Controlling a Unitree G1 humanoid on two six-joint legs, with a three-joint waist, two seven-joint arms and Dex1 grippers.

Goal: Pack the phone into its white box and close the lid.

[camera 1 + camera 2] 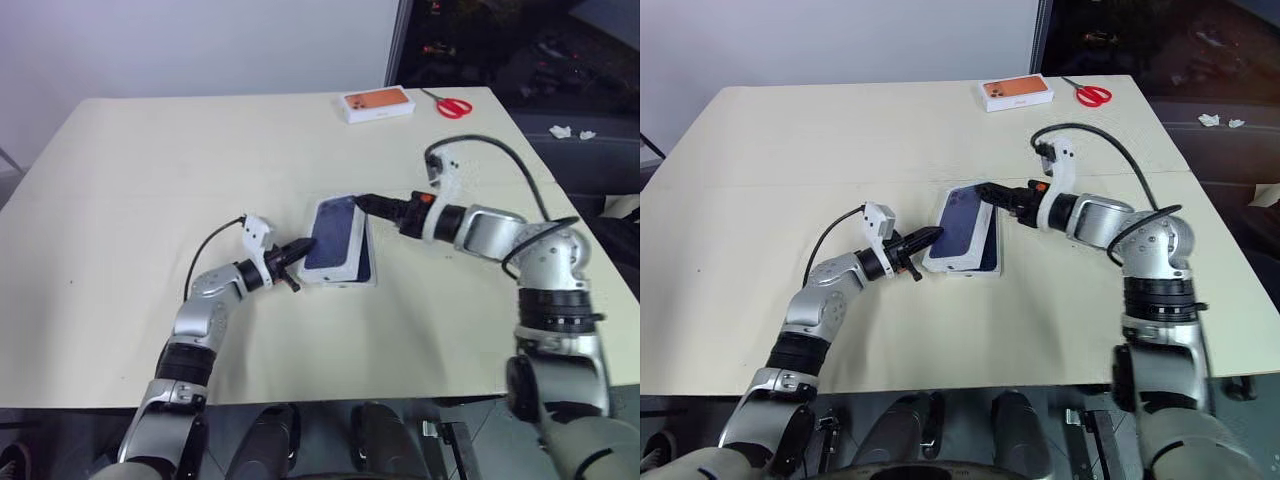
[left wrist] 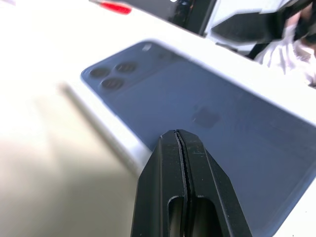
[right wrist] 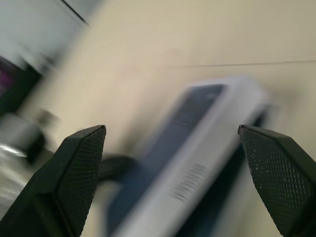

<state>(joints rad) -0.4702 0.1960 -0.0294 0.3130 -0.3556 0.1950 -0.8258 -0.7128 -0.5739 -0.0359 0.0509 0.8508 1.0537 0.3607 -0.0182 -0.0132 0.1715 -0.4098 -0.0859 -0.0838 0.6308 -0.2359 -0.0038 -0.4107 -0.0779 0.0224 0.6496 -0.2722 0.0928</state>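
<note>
Beige table (image 1: 150,200), orange-printed box (image 1: 378,103) and red scissors (image 1: 452,105) far side.

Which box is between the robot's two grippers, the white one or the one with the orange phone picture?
The white box, mid-table with the phone on it. The orange-printed box sits at the far edge by the scissors.

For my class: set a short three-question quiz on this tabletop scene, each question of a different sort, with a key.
1. True or false: the dark navy-blue glossy phone lies on the shallow white cardboard box.
2. Which gripper has its fingers shut? A. left gripper B. right gripper
3. Fill in: red-handled ____ lie near the box printed with an orange phone at the cream table's far edge.

Key: 1 true; 2 A; 3 scissors.
</note>
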